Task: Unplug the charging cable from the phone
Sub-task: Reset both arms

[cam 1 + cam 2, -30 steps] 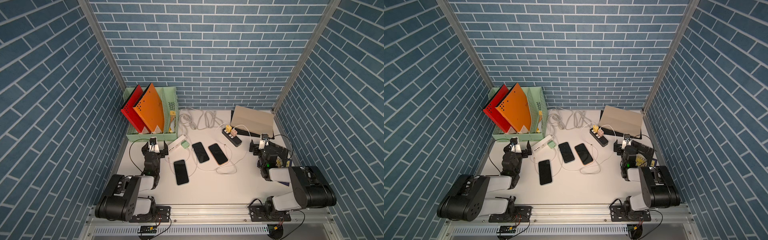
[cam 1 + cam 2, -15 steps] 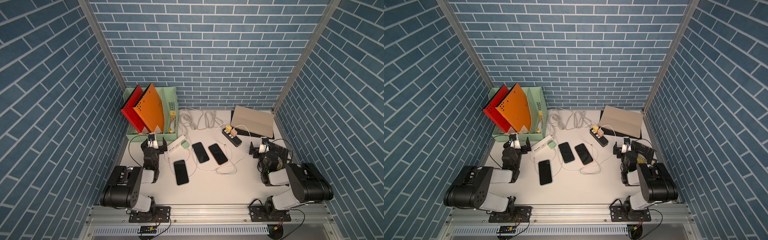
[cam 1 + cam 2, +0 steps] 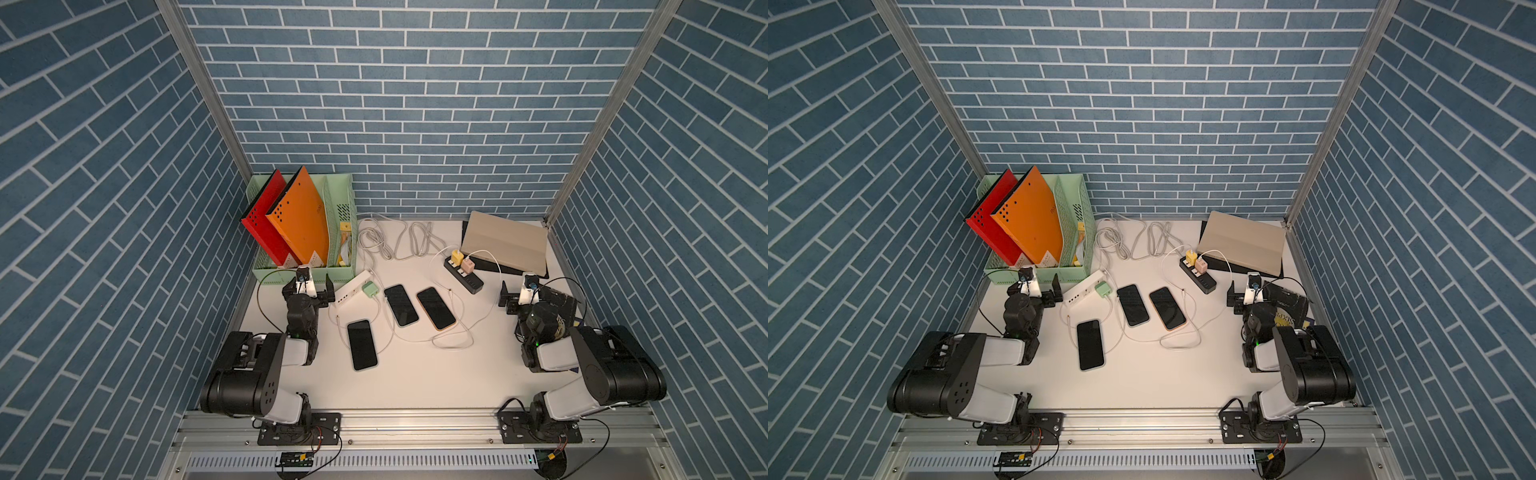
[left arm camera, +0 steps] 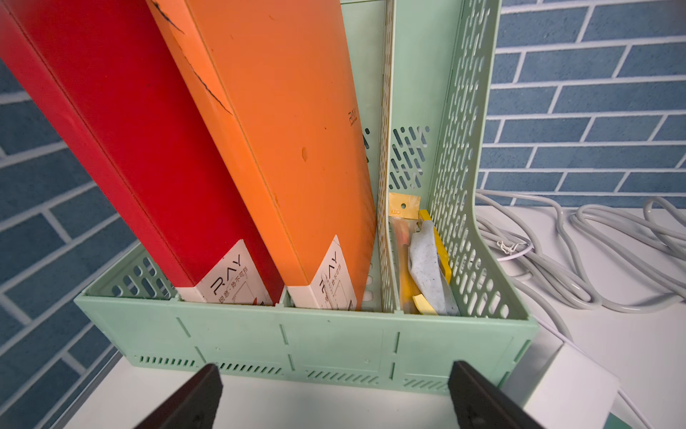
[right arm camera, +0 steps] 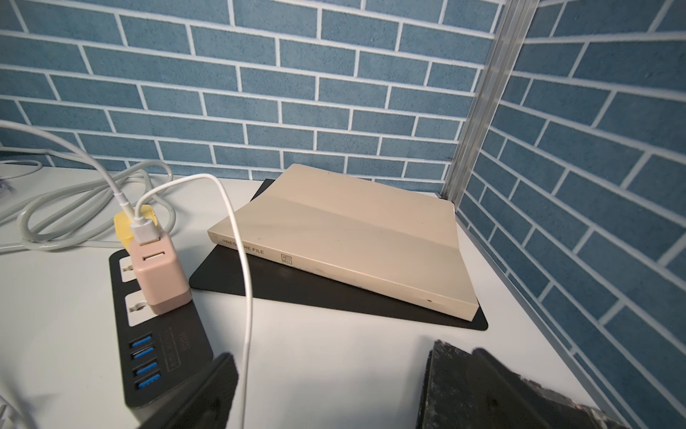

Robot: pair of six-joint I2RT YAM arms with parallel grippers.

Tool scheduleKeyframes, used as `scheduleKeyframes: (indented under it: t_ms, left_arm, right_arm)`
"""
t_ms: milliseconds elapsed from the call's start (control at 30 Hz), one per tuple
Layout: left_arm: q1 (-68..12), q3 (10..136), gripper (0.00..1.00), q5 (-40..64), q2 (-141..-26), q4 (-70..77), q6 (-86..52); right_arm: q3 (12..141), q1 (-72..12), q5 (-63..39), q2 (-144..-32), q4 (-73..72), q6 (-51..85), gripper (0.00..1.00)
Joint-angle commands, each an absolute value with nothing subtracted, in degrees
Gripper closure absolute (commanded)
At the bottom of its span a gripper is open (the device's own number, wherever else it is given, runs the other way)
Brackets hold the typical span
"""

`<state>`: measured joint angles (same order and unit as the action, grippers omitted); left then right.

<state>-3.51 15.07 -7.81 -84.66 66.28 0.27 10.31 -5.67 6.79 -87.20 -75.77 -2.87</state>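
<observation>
Left tool (image 3: 308, 288) edged toward the file rack (image 3: 270, 275); right tool (image 3: 519, 293) shifted slightly inward.

We see three phones (image 3: 400, 305) mid-frame on the white surface (image 3: 415, 382), charging cables (image 3: 451, 338) looping among them; left gripper (image 3: 308, 289) and right gripper (image 3: 521, 294) flank them, jaws spread.

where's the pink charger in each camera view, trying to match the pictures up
Top view: pink charger stands on the black power strip, just in front of the beige file.
Top view: same spot, on the strip.
Left wrist: not in it.
Right wrist: plugged into the strip, touching the yellow charger.
Shared landmark: the beige file, missing only from the left wrist view.
</observation>
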Motion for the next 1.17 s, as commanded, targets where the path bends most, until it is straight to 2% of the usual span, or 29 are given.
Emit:
scheduleKeyframes:
  t_ms: [0,100,233,267,333,533,700,800,1133]
  left_arm:
    - [-3.25,15.16,0.00,-7.71,-84.86,65.95,-0.11]
    - [-3.29,14.27,0.00,-7.15,-85.06,68.00,-0.04]
    - [-3.26,6.57,0.00,-6.63,-85.86,82.27,0.32]
    - [-3.24,6.30,0.00,-9.39,-85.66,82.60,-0.17]
    - [-3.11,8.99,0.00,-18.22,-85.96,78.22,-4.63]
    - [-3.55,10.84,0.00,-16.78,-86.11,74.63,-3.43]
    - [-3.57,11.05,0.00,-15.79,-86.19,74.37,-2.99]
    - [-3.52,11.39,0.00,-15.28,-86.18,73.66,-2.81]
    - [-3.63,11.58,0.00,-14.67,-86.16,73.48,-2.55]
  right_arm:
    - [10.40,-5.45,7.12,-87.45,-77.52,-3.43,0.01]
    - [10.33,-5.45,7.05,-87.46,-77.56,-3.43,0.00]
    - [7.89,-5.20,-1.41,-86.78,-81.62,-6.22,0.01]
    - [6.76,-5.18,-2.27,-86.87,-83.57,-6.50,0.00]
    - [5.62,-5.18,-1.79,-86.92,-85.67,-6.55,0.00]
    - [8.12,-5.12,14.74,-87.31,-81.71,-0.17,0.00]
    - [6.79,-5.21,2.62,-87.01,-83.62,-5.06,0.00]
    - [7.26,-5.19,6.14,-87.21,-83.20,-3.91,0.01]
    - [8.44,-5.19,6.65,-87.28,-81.08,-3.60,0.01]
